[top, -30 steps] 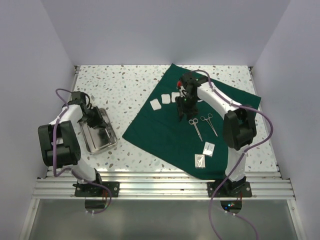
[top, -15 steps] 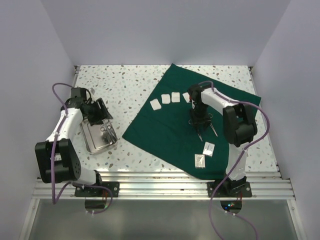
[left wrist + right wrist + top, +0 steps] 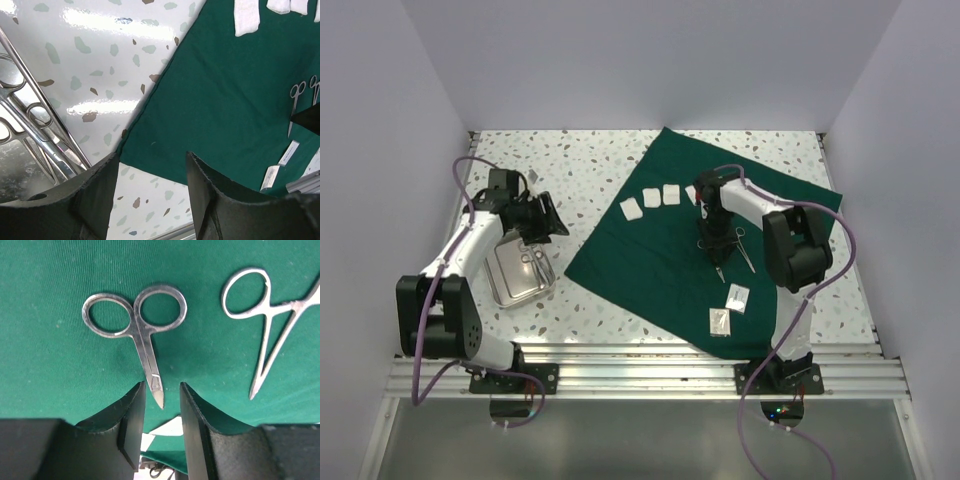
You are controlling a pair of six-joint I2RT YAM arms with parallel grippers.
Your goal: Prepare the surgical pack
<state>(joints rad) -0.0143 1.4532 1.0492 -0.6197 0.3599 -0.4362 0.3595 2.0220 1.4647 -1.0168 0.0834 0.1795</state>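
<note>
right gripper [image 3: 162, 390] parted astride steel scissors [image 3: 145, 347] tip, seemingly untouched | left gripper [image 3: 151, 159] agape, empty | matte green cloth [image 3: 50, 365]

Large dark green cloth sheet [image 3: 640, 262] fills the centre right. The flat white tabletop [image 3: 570, 170] is flecked grey and brown (terrazzo-like). Small shiny silver steel tray [image 3: 510, 287] at left; white gauze squares [image 3: 651, 198]; silver steel scissors [image 3: 137, 327].
</note>
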